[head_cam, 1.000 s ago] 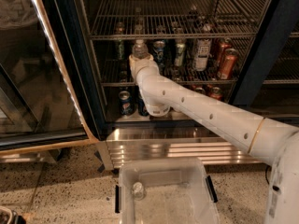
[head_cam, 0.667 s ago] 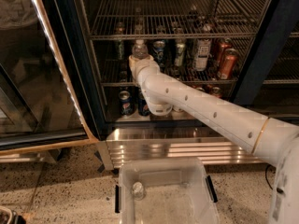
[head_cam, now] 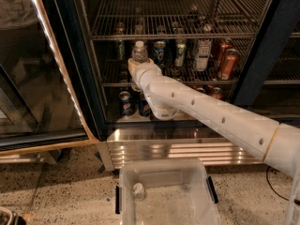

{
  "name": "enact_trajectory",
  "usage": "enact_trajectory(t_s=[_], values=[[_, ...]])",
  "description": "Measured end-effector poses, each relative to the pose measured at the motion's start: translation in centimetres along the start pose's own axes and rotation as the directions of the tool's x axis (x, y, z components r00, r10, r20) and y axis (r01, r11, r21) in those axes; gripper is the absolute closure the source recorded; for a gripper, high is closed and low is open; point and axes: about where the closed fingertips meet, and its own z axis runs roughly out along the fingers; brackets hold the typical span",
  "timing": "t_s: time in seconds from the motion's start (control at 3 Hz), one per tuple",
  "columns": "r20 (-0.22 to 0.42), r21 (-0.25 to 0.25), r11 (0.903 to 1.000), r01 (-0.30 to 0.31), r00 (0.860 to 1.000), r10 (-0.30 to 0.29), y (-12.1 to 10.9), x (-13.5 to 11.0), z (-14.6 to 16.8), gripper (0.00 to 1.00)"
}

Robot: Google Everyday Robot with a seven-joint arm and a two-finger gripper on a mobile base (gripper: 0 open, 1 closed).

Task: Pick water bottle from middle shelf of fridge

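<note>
Now the grasp seems in hand: the pincer (head_cam: 138, 65) sits at the bottle (head_cam: 139, 53) on the middle shelf (head_cam: 115, 84) of the fridge (head_cam: 86, 78); its grip I cannot tell. Next, probably a clean pull clear of the cans (head_cam: 201, 53).

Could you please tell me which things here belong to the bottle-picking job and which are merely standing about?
Job: water bottle; middle shelf under it; fridge; gripper, at the bottle's body.

Standing about: tall cans right of the bottle; short cans on the lower rack; clear bin on the floor.
</note>
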Motion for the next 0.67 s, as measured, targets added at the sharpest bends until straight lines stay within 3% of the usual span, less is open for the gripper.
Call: enact_trajectory(t_s=[0.67], values=[[0.007, 0.0, 0.9998, 0.017, 1.0, -0.017, -0.4, -1.3, -4.6, 1.0]])
